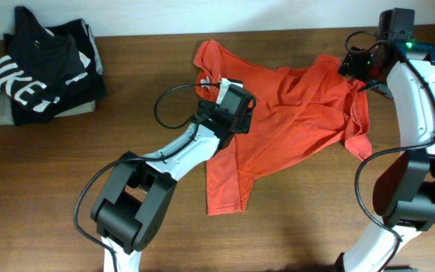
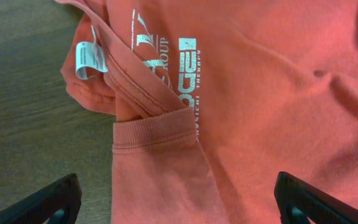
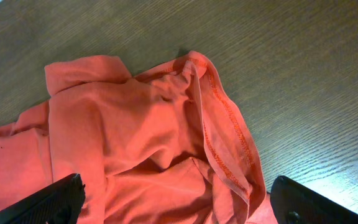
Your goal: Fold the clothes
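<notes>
Two sets of jaws stand wide apart and neither has anything in it: the left gripper [image 2: 180, 208] hangs over the neck end of the red-orange T-shirt [image 1: 293, 113], and the right gripper [image 3: 180, 205] hangs over the far right end of it. We find the shirt lying rumpled on the table [image 1: 316, 227], running from the upper middle across to the right arm, with one flap trailing down toward the front edge; nothing is folded yet. Now for where we think this could slip. Under the left jaws the ribbed collar [image 2: 154, 127] is doubled over the chest, the white lettering [image 2: 180, 68] half buried in a crease, so a bite here may well take two layers and the shirt would lift as a bunch, not as a sheet. The neck label [image 2: 91, 59] sticks out just beside that fold, and a low, sloppy close could catch the label alone and let the cloth slide away. On the right, the stitched edge [image 3: 222, 118] curls back on itself, so we risk pinching the rolled lip instead of a clean corner, or scraping the fingers on bare wood. If one arm pulls harder than the other, the whole garment drags sideways and the creases get pressed into the fold. The black shirt [image 1: 36, 68] on the grey-olive garment [image 1: 6, 113] sits well apart at the upper left, so we see no trouble there
</notes>
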### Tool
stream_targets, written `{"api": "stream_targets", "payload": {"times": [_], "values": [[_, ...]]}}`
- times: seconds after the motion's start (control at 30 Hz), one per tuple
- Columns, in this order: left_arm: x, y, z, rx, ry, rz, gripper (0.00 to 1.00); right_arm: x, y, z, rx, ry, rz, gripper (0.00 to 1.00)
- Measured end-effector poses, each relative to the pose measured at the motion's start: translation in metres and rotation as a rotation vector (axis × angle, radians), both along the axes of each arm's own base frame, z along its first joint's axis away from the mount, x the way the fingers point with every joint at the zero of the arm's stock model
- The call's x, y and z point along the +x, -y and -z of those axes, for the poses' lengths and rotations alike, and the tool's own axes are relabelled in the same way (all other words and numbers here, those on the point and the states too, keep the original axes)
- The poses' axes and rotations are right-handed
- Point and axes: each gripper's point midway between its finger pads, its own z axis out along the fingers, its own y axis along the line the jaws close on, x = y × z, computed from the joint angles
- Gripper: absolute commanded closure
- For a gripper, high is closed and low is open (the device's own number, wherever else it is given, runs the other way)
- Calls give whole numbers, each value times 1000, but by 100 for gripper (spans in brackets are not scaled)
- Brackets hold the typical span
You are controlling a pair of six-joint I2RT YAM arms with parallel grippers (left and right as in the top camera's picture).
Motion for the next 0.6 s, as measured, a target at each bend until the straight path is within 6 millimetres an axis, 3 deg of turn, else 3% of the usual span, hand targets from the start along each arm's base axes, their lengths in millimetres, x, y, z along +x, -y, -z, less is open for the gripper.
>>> {"api": "stream_targets", "payload": {"times": [0.07,0.2,0.47,0.53,0.6], "values": [[2,0,2,1,5,-3,1,0,0,0,0,0,0,1],[2,-1,29,30,-27,-6,1,0,0,0,0,0,0,1],[0,-3,30,41,-32,-11,2,0,0,0,0,0,0,1],[1,-6,30,51,-30,-18,20,0,0,0,0,0,0,1],[0,-8,30,58,-34,-28,24,0,0,0,0,0,0,1]]}}
